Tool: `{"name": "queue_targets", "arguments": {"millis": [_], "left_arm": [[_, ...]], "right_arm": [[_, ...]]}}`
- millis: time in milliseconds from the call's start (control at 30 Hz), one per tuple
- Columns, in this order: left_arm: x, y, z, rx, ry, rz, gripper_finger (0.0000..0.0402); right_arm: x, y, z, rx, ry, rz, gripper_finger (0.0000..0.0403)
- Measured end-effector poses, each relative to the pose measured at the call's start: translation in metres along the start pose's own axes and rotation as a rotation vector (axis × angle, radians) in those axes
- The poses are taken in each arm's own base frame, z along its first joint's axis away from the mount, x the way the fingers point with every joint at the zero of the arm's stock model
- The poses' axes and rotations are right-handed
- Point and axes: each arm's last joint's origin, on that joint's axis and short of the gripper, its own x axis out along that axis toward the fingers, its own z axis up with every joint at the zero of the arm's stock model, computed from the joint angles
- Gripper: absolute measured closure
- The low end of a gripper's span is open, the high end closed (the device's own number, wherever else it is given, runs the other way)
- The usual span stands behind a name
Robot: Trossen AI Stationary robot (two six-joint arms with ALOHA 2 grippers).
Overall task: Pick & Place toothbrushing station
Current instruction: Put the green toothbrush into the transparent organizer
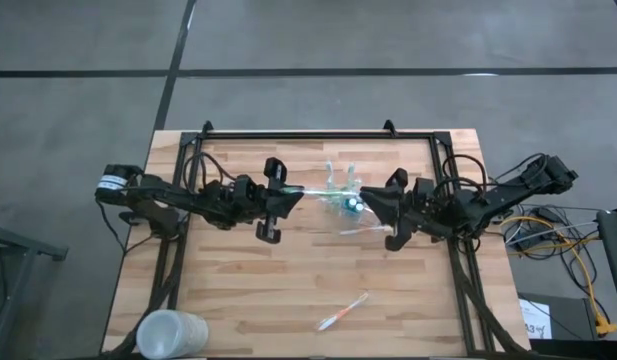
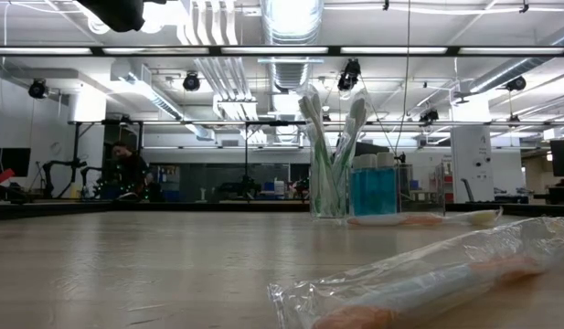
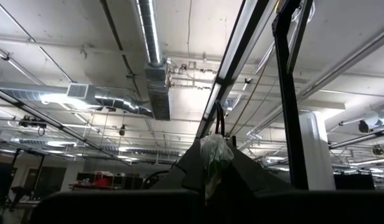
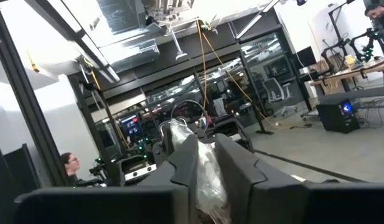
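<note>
So the toothbrushing station (image 1: pixel 340 188) sits a bit back of the middle of the tabletop (image 1: pixel 248 280), toward the far edge. It's a clear little holder, and in the low view (image 2: pixel 332 187) it stands upright with green and white toothbrushes (image 2: pixel 335 151) poking out the top and small blue tubes (image 2: pixel 374 189) right beside it.

The left gripper (image 1: pixel 278 200) is just to the left of the station, and its wrist view shows the fingers (image 3: pixel 195 165) pinched in close on a wrapped toothbrush (image 3: pixel 215 152) with a greenish tip, sticking up between them. From above, the pale brush (image 1: pixel 310 189) runs from that gripper toward the holder.

The right gripper (image 1: pixel 390 215) is on the other side, just right of the station, and its fingers (image 4: pixel 179 158) are also narrowed on a crinkly plastic-wrapped item (image 4: pixel 207 174); colour of what's inside can't be made out there.

Another wrapped toothbrush (image 1: pixel 343 311) with orange on it lies alone near the front edge, well apart from both arms, and it fills the foreground of the low view (image 2: pixel 428 274). A frosted white cup (image 1: pixel 171 333) sits at the front left corner. A person (image 4: pixel 70 165) shows far off in the room.
</note>
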Motion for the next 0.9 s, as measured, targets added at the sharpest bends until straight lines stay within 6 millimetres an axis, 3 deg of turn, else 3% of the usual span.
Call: {"name": "queue_targets", "arguments": {"millis": [200, 900], "left_arm": [[0.0, 0.0, 0.0001, -0.002, -0.002, 0.0, 0.0371], [-0.0003, 0.0024, -0.0071, -0.095, 0.069, 0.081, 0.0328]], "right_arm": [[0.0002, -0.0003, 0.0001, -0.005, -0.001, -0.001, 0.0385], [0.0003, -0.001, -0.0004, -0.026, -0.001, -0.011, 0.0385]]}}
